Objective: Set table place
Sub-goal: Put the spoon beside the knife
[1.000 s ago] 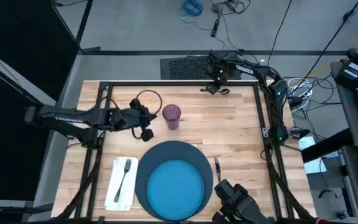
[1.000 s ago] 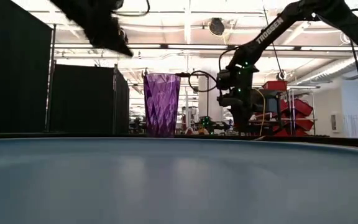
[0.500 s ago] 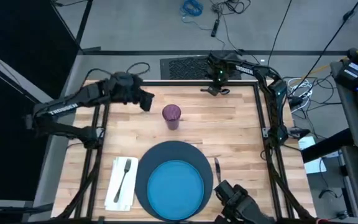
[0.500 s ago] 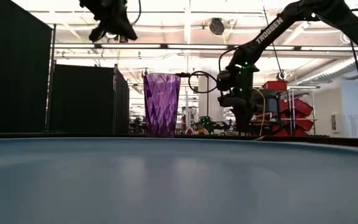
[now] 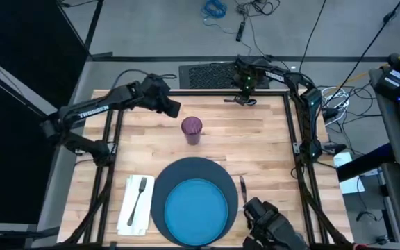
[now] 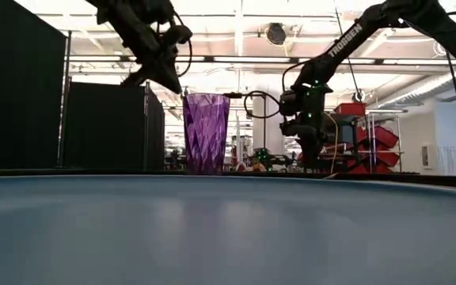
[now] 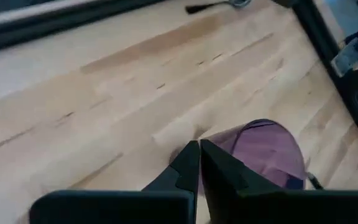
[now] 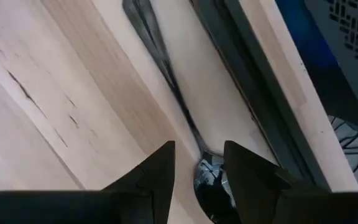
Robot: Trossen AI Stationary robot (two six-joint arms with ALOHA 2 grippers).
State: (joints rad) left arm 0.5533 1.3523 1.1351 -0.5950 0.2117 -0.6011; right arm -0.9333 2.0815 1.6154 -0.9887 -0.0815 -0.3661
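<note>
Left gripper (image 7: pixel 199 163) hangs just beside the purple cup (image 5: pixel 192 129), at its ten o'clock, fingers (image 7: pixel 185 163) pinched together on nothing. Right gripper (image 8: pixel 199 163), at the surface's (image 5: pixel 255 139) twelve o'clock edge, has its fingers spread wide, straddling the spoon (image 8: pixel 166 68) without gripping it. Navy mat (image 5: pixel 186 170) with the blue plate (image 5: pixel 196 208) sits at six o'clock, its near rim cut off; fork (image 5: pixel 139 196) on the napkin (image 5: pixel 127 208) at its nine o'clock, knife (image 5: pixel 242 186) a half-hidden sliver at three.
</note>
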